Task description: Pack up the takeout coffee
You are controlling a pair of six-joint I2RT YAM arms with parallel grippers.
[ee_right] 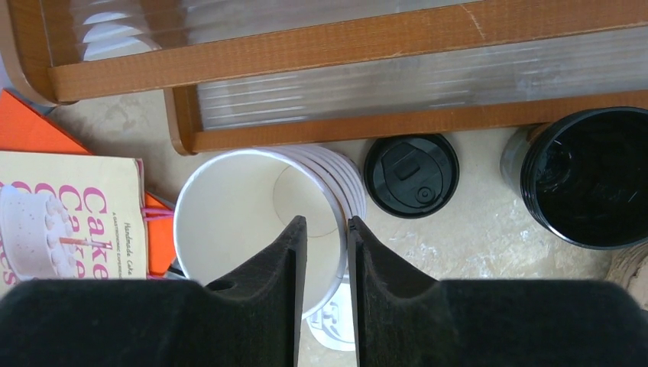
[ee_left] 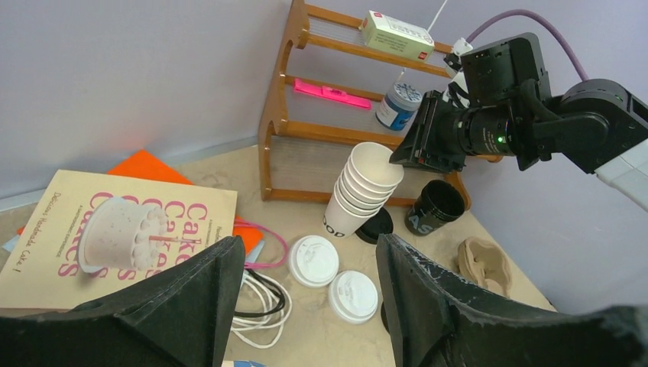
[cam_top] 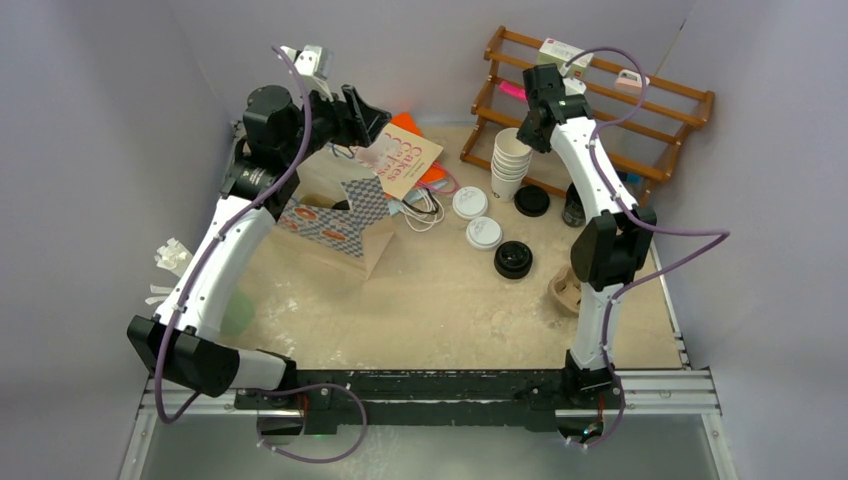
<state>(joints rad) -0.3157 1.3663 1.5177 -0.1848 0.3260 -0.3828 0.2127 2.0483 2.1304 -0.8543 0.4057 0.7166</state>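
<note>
The takeout coffee shows only as loose parts. Two white lids [cam_top: 470,203] [cam_top: 484,232] lie flat mid-table, and a black lid [ee_right: 411,176] lies by the stack of white cups [cam_top: 510,160]. An open black cup [ee_right: 588,176] stands right of that lid. Another black lid lies nearer the front. My right gripper [ee_right: 327,222] hangs over the stack, jaws narrow, one finger inside the top cup and one outside, with a gap still beside the wall. My left gripper [ee_left: 309,243] is raised at the back left, open and empty.
A wooden rack [cam_top: 600,90] lines the back right wall. A cake book [cam_top: 400,160] and an orange folder lie at the back. A checkered paper bag [cam_top: 335,225] stands left of centre, with cables [cam_top: 425,210] beside it. A cardboard cup carrier [cam_top: 565,290] lies by the right arm.
</note>
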